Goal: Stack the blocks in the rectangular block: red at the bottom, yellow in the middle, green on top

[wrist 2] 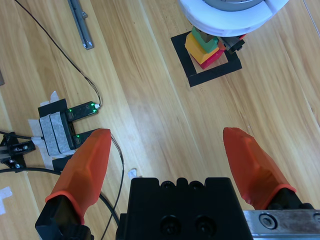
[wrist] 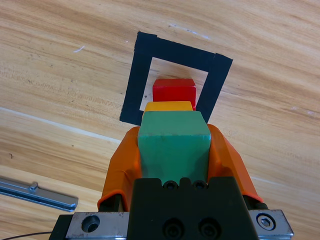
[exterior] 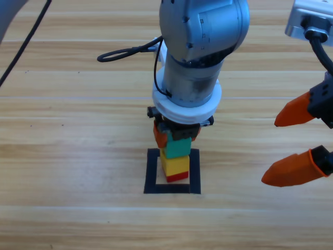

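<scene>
The left gripper (exterior: 177, 136) hangs straight down over the tape square (exterior: 152, 172), which lies near the middle of the table (exterior: 62, 156), toward its front edge. Its two orange jaws are clenched on the green cube (exterior: 178, 148), one on each side, as the left wrist view shows plainly (wrist: 173, 145). That cube sits on top of the yellow cube (exterior: 175, 164), and the yellow one rests on the red cube (exterior: 177, 177), of which only a thin strip peeks out at the bottom in the high view. The whole stack stands inside the black outline on bare wood (the red cube looks set toward the near side of the square in the left wrist view (wrist: 174, 91)).

The right gripper (exterior: 296, 143) waits at the right edge of the table, well apart from the stack, its jaws spread wide with nothing between them. In its own view a black cable (wrist 2: 60, 50) trails across the wood, a grey metal strip (wrist 2: 81, 22) lies toward the top, and a small black device with green lights (wrist 2: 75, 111) sits taped down at the left.
</scene>
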You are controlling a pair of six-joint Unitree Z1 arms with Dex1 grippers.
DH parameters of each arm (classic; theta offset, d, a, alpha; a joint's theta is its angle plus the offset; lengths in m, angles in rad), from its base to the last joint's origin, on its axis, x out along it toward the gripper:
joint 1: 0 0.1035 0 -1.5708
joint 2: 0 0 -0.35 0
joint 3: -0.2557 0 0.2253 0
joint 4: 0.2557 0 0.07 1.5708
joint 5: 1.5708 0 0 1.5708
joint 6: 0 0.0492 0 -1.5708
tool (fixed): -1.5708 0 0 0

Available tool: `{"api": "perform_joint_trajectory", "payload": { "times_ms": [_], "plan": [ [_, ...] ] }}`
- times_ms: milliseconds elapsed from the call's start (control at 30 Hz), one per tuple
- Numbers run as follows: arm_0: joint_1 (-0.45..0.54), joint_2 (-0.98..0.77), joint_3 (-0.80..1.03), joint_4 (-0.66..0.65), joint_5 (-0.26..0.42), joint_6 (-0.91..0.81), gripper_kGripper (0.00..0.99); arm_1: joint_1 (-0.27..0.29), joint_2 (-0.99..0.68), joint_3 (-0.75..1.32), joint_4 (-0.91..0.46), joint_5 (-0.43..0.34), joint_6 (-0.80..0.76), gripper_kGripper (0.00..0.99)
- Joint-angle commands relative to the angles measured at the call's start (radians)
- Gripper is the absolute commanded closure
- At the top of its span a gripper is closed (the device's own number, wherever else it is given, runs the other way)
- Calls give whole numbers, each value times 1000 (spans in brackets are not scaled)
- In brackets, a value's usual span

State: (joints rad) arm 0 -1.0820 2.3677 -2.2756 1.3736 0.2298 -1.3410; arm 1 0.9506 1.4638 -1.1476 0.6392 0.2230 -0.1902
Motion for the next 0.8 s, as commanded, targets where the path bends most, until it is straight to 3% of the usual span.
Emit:
{"api": "perform_joint_trajectory", "payload": {
  "times_ms": [33, 67, 433, 700, 800],
  "plan": [
    [-27, 38, 13, 13, -7, 8, 51, 28, -14, 31, 20, -1, -11, 0],
    [-27, 31, 15, 13, -7, 5, 1, 28, -14, 31, 20, -1, -11, 0],
    [-27, 27, -27, 13, 14, 40, 0, 28, -14, 32, 20, -1, -12, 0],
    [-35, -229, -68, 35, 174, 194, 0, 28, -10, 31, 20, -1, -12, 0],
    [-35, -401, 74, 38, 258, 230, 0, 30, -8, 32, 20, -1, -12, 0]
  ]
}}
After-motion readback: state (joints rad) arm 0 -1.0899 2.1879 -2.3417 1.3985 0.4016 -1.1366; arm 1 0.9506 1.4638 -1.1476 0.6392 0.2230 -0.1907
